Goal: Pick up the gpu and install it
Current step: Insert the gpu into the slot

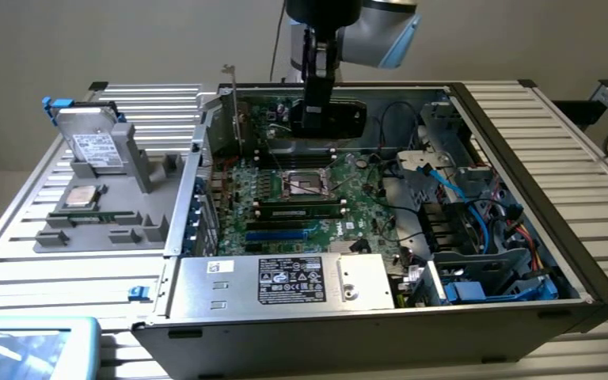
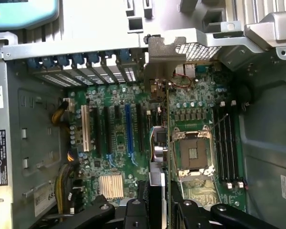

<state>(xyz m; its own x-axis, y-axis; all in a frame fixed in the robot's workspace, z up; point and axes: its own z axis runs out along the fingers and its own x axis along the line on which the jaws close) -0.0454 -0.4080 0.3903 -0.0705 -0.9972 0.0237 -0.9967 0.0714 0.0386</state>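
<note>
In the exterior view's upper centre, the gripper (image 1: 313, 111) has its jaws clamped on the gpu (image 1: 338, 119), holding it on edge over the motherboard (image 1: 304, 198) inside the open case (image 1: 515, 158), bracket toward the rear wall, apparently to line its connector edge up with a slot.

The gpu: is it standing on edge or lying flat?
On edge. The gripper holds the gpu upright; the wrist view shows it as a thin line.
</note>
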